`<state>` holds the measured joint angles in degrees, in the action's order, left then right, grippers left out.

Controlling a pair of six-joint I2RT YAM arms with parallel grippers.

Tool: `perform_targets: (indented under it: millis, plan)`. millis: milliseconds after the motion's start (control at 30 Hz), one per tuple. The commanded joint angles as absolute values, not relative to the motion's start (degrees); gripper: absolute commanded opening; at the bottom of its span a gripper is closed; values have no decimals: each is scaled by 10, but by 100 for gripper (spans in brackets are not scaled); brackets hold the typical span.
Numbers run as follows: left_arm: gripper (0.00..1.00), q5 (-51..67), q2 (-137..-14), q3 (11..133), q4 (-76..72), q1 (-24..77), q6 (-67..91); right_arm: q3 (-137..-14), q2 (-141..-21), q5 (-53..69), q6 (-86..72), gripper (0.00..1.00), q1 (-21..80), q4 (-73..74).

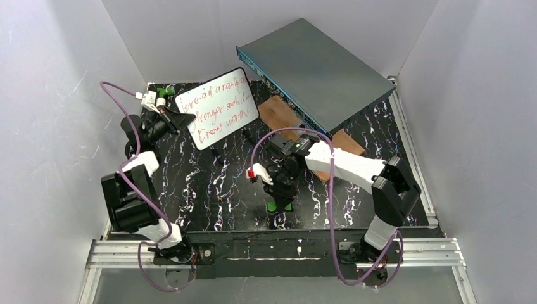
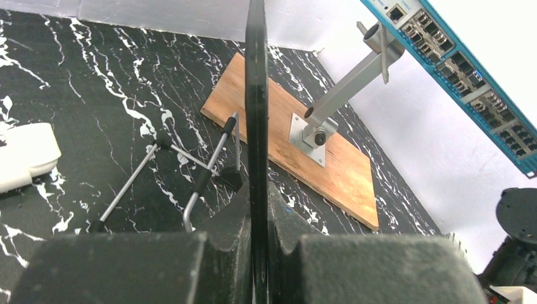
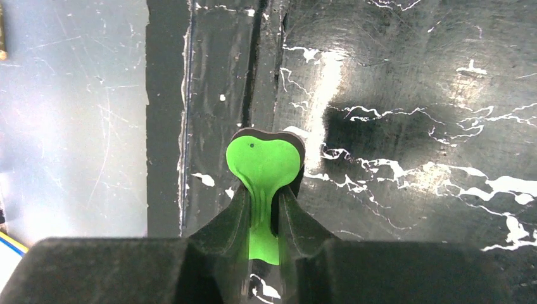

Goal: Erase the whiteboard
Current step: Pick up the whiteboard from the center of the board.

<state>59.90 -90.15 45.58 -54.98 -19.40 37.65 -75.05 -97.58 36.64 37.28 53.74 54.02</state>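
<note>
Whiteboard [image 1: 217, 109] is held up over the back-left of the table, tilted w/ its face twd the top cam. 3 lines of red writing, all intact, nothing wiped. Can't tell if its lower edge touches the tabletop.

L gripper [image 1: 179, 120] is clamped on the board's left edge. L wrist view shows the board edge-on, black rim pinched tight betw both fingers [image 2: 221, 218].

R gripper [image 1: 279, 190] is centre-front, pointing down, well apart from the board. Its jaws are closed on a green eraser [image 3: 263, 164] w/ a dark pad behind the green. It hangs over the front strip of the table; no contact w/ the surface.

Step, my read: both grasps done, board steadied, eraser in hand, wipe not begun. Next move needs the R arm to carry the eraser back-left, lay the pad side flat on the face, then sweep across the lines w/ light pressure while L holds firm. Risk: a one-edge grip may let the board pivot under the push.

Surface: glossy black tabletop [image 1: 209, 196] w/ white veins. Thin metal rod stand [image 2: 202, 171] lies on it near the board. Right of the board is a wooden plank [image 1: 277, 113] w/ a metal tube bracket [image 2: 345, 88]. Grey-teal box [image 1: 323, 66] is back-right, tilted above the plank, port row along its front; what carries it unclear.

Room: white walls [image 1: 50, 95] on 3 sides, alu rail [image 1: 285, 253] at the near edge w/ the arm bases.
</note>
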Motion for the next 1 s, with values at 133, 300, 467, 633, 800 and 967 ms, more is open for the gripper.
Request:
perform_targets:
  millis: [133, 300, 467, 633, 800, 967]
  plan:
    - [0, 536, -719, 457, -317, -196, 246, -833, -909, 400, 415, 8, 518, 657]
    - [0, 531, -638, 436, -249, -188, 241, -876, -888, 390, 407, 8, 512, 680]
    - [0, 521, -562, 440, -92, -161, 202, -893, -848, 394, 398, 5, 489, 690]
    - [0, 508, -472, 423, 33, -126, 186, -871, -803, 411, 403, 1, 460, 690]
    - [0, 505, -420, 416, 132, -102, 199, -852, -781, 437, 391, 1, 432, 678]
    - [0, 485, -395, 413, 194, -71, 209, -840, -777, 454, 369, 1, 427, 652]
